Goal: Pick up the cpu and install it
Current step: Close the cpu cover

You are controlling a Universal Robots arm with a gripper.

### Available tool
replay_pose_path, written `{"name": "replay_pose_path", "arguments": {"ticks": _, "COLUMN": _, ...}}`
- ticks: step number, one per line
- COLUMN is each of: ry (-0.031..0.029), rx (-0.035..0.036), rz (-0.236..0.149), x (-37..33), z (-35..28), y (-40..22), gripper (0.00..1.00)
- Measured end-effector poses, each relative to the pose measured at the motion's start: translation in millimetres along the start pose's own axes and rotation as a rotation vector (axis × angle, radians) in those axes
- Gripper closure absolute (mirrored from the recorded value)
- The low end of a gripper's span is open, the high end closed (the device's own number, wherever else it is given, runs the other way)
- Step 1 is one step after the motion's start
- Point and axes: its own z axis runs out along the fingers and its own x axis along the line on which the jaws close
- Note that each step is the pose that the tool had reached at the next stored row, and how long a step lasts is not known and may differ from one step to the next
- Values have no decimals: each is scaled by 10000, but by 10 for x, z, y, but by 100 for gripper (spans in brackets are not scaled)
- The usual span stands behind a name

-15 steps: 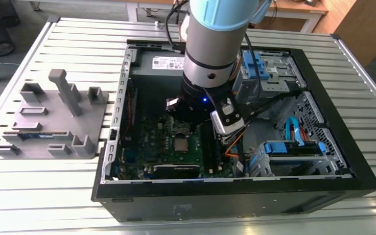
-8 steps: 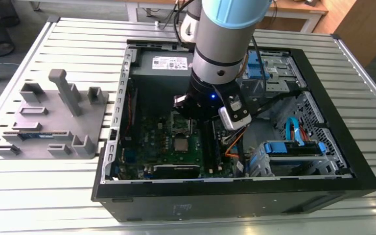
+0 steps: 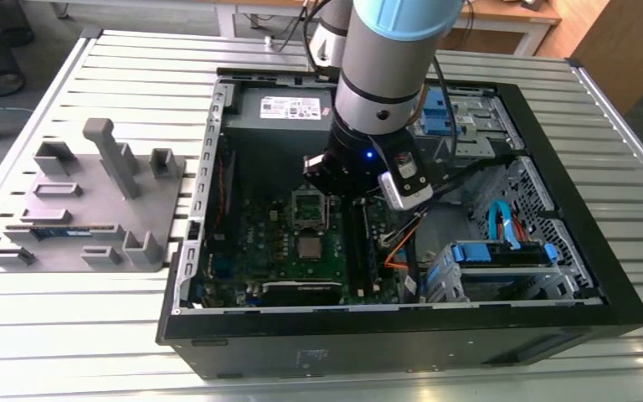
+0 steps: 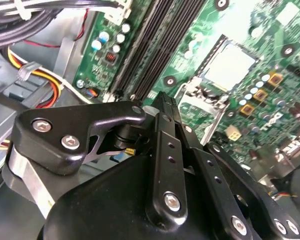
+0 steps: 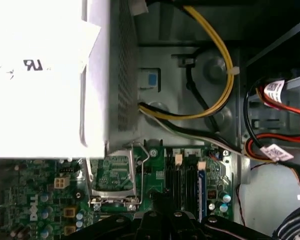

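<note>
Looking down into the open computer case (image 3: 411, 339) on the slatted tabletop (image 3: 76, 335), we see the arm reaching in over the green circuit board (image 3: 265, 243). The gripper (image 3: 338, 191) hangs above the board. In the second wrist view its fingers (image 4: 165, 150) meet at the tips, pressed together with nothing between them.

The cpu (image 3: 311, 247) lies flat on the board, at 7 o'clock from the gripper in the exterior view and apart from it. In the second wrist view the cpu (image 4: 230, 65) shows as a bright square beyond the fingertips. A hinged metal frame (image 3: 308, 203) stands open between the gripper and the cpu; we cannot tell whether it touches the chip.

In the exterior view, black slots (image 3: 357, 234) run along the board at 5 o'clock from the gripper. A grey metal box (image 3: 282, 107) with a white label sits at 11 o'clock. A grey rack (image 3: 87, 209) rests on the tabletop outside the case, at 9 o'clock.
</note>
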Motion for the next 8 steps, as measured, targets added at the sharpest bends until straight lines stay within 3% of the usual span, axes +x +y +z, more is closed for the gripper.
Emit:
{"name": "replay_pose_path", "arguments": {"ticks": 4, "ry": 1, "rx": 2, "rz": -1, "x": -23, "z": 18, "y": 69, "gripper": 89}}
{"name": "replay_pose_path", "arguments": {"ticks": 8, "ry": 0, "rx": -2, "rz": -3, "x": -30, "z": 31, "y": 88, "gripper": 89}}
